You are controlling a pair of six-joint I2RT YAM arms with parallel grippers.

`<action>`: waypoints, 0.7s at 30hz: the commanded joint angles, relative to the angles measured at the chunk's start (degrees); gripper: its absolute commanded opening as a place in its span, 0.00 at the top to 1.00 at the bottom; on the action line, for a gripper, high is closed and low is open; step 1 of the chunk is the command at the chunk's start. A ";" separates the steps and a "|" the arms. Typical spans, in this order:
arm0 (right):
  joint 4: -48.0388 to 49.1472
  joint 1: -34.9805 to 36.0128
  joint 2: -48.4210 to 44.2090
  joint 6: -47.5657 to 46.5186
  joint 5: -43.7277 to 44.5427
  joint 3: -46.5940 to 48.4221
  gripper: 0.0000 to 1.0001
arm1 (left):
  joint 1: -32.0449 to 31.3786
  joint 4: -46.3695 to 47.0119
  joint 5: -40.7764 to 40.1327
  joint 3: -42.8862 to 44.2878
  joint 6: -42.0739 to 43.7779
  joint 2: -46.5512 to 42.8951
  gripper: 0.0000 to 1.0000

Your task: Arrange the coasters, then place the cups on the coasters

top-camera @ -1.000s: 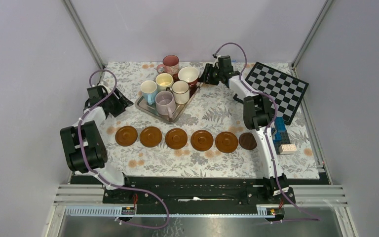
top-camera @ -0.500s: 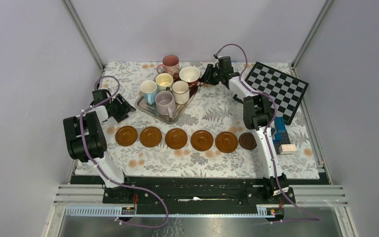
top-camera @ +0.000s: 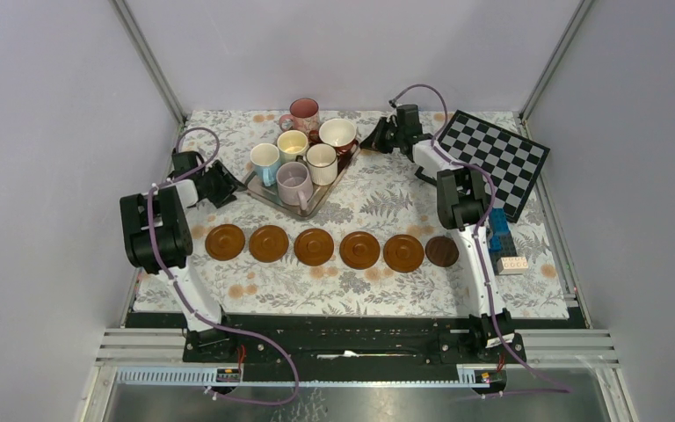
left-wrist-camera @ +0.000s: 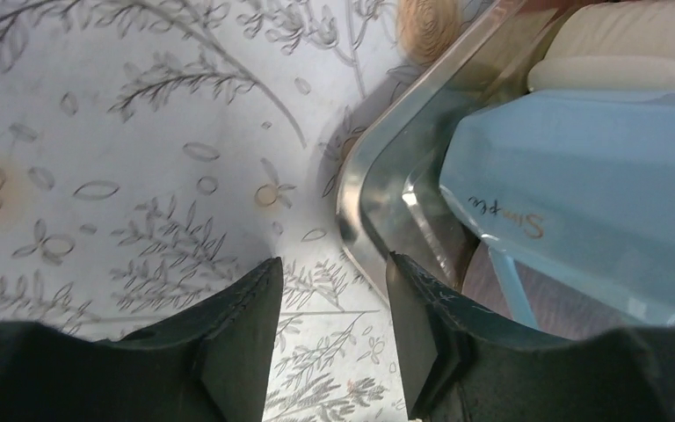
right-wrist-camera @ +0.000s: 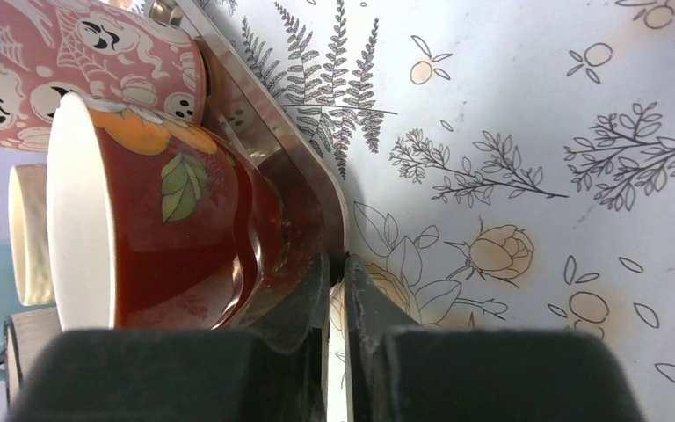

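Note:
Several brown coasters lie in a row across the near part of the table, from one point(top-camera: 225, 242) on the left to a darker one point(top-camera: 442, 251) on the right. The cups stand on a silver tray point(top-camera: 264, 193): light blue point(top-camera: 264, 158), cream point(top-camera: 293, 143), white point(top-camera: 321, 158), lilac-grey point(top-camera: 294, 182), dark red point(top-camera: 337, 134); the pink cup point(top-camera: 301, 112) stands on the tray's back corner. My left gripper point(left-wrist-camera: 334, 281) is open astride the tray rim point(left-wrist-camera: 356, 189), beside the blue cup point(left-wrist-camera: 580, 193). My right gripper point(right-wrist-camera: 337, 264) is shut on the tray rim point(right-wrist-camera: 316, 189), next to the dark red cup point(right-wrist-camera: 185, 229).
A checkerboard point(top-camera: 492, 154) lies at the back right. Blue bricks point(top-camera: 499, 233) and a pale brick point(top-camera: 511, 264) sit beside the right arm. Grey enclosure walls with metal posts close in the table on three sides.
The left gripper has slid right to the tray's left corner and its jaws have narrowed a little. The right gripper has shut on the tray's right rim.

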 commanded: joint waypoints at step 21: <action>7.58 -0.49 3.17 13.55 -9.95 -4.19 0.73 | -3.36 0.94 0.67 6.56 1.29 6.96 0.51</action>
